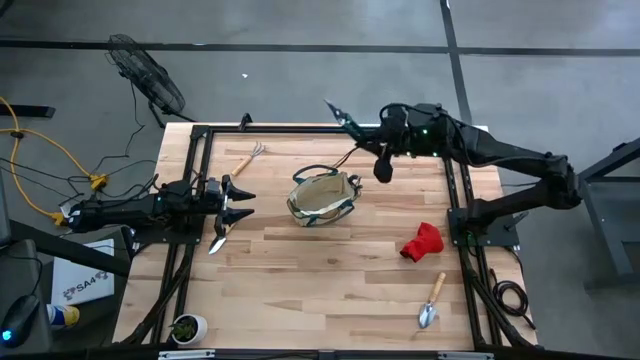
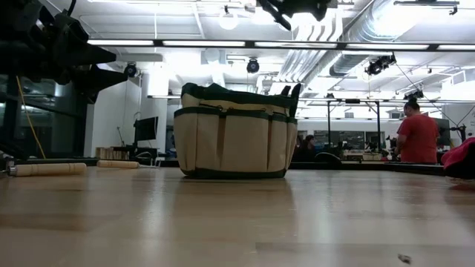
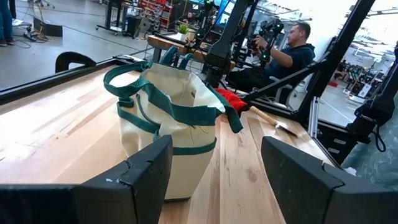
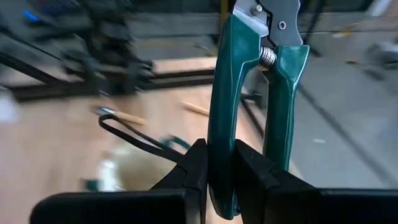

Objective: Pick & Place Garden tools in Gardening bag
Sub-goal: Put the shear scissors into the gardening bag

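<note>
The beige gardening bag [image 1: 322, 196] with green trim stands upright on its base at the table's middle, mouth open. My right gripper [image 1: 372, 133] is raised over the far edge, behind the bag, shut on green-handled pruning shears [image 4: 249, 93]. My left gripper [image 1: 236, 200] waits open at the left edge, level, its fingers [image 3: 143, 180] facing the bag [image 3: 168, 124]. A hand rake [image 1: 247, 158] lies far left. One trowel [image 1: 217, 240] lies by the left gripper and another [image 1: 432, 300] near right. The red glove [image 1: 423, 242] lies right of the bag. My right gripper pinches one green handle [image 4: 219, 155] of the shears between its two fingers, near that handle's free end. The other handle [image 4: 283, 106] stays outside the fingers. The shears are lifted clear of the table, with the spring and blades [image 1: 335, 110] reaching out past the fingertips toward the far left.
A small potted plant [image 1: 188, 327] sits at the near left corner. A dark frame [image 1: 200, 130] borders the tabletop. A fan [image 1: 150, 75] stands on the floor beyond the far left corner. People [image 2: 418, 133] are in the room behind. Bare wood lies near the front.
</note>
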`<action>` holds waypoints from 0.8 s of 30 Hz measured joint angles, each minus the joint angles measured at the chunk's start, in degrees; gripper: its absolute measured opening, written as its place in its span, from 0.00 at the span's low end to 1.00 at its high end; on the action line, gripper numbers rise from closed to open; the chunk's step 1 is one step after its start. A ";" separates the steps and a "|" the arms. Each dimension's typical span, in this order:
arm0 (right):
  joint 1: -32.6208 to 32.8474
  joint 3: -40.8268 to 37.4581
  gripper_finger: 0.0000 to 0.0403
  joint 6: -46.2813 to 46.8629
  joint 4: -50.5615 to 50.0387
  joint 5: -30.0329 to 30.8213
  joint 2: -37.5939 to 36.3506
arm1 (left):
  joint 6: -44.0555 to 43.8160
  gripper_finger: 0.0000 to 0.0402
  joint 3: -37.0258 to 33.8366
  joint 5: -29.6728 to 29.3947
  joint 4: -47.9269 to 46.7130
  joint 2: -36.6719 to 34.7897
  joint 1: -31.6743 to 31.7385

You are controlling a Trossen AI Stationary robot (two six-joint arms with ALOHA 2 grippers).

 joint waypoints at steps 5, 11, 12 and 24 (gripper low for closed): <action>0.19 0.02 0.10 6.50 1.71 -6.19 2.08 | 0.00 0.61 0.00 -0.17 0.04 0.00 0.00; 0.15 0.02 0.10 7.52 2.06 -7.57 4.50 | -0.11 0.61 0.00 -0.17 0.38 0.01 0.00; 0.15 0.02 0.10 7.49 2.23 -7.56 5.00 | -0.39 0.61 0.00 -0.15 0.44 -0.01 0.00; 0.15 0.00 0.10 6.32 3.49 -7.75 6.03 | -4.54 0.61 0.00 -4.72 1.15 0.01 0.00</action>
